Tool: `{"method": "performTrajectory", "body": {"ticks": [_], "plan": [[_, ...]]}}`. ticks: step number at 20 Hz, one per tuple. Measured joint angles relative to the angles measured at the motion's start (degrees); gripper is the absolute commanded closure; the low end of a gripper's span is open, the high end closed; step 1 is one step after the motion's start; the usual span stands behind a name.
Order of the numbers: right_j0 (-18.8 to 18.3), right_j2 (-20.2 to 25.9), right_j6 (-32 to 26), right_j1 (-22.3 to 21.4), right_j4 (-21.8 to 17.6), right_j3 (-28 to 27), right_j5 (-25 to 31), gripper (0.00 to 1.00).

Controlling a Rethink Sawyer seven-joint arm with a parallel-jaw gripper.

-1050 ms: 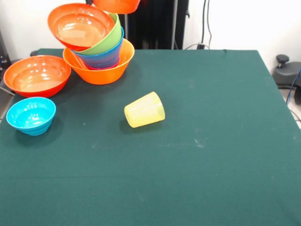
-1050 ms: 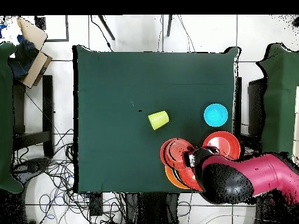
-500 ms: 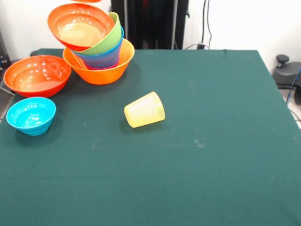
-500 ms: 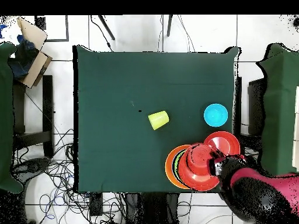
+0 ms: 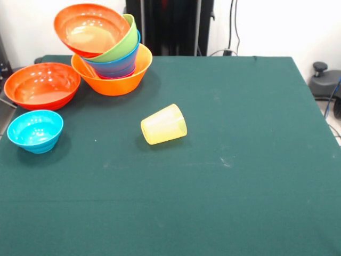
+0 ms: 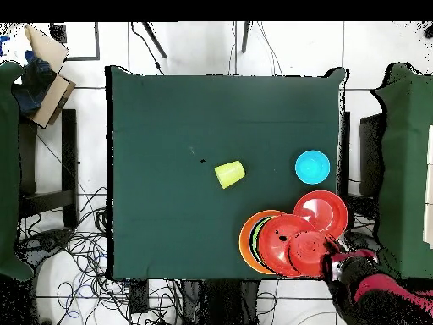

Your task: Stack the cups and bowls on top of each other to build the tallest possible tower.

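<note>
The tower [image 5: 112, 74] stands at the table's far left: a large light-orange bowl holding a blue bowl [image 5: 120, 63], a lime green bowl [image 5: 121, 44] and a tilted red-orange bowl [image 5: 90, 28] on top. Beside it sit a separate red-orange bowl [image 5: 41, 85] and a cyan bowl [image 5: 34, 129]. The pale-yellow cup [image 5: 163, 124] lies on its side mid-table. From overhead the tower [image 6: 254, 241] is next to the arm's end, and a red-orange bowl [image 6: 309, 251] overlaps it right by the gripper [image 6: 338, 264]. The gripper's hold is unclear. The front view shows no gripper.
The green cloth-covered table [image 5: 240, 186] fills the front view. A dark stand [image 5: 170, 26] rises behind the table's far edge. In the overhead view cables [image 6: 76, 245] lie on the floor and a cardboard box [image 6: 46, 72] sits beside the table.
The orange bowl hanging above the tower has risen out of the front view. Overhead, the arm has drawn back toward the lower right, off the table's edge. Tower, loose bowls and cup have not moved.
</note>
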Motion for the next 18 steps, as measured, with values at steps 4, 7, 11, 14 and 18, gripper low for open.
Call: {"method": "performTrajectory", "body": {"ticks": [4, 7, 11, 14, 18], "plan": [[-0.5, 2.05, 0.0, -0.76, 0.01, 1.84, 0.0, 0.0], [-0.49, 3.89, 0.0, -1.51, 0.07, 3.09, 0.0, 0.0], [-0.65, 6.64, 0.0, -2.56, 0.75, 4.0, 0.0, 0.0], [-1.35, 10.26, 0.0, -3.68, 2.53, 4.55, 0.0, 0.0], [-2.8, 14.68, 0.0, -4.92, 4.58, 4.67, 0.0, 0.0]]}}
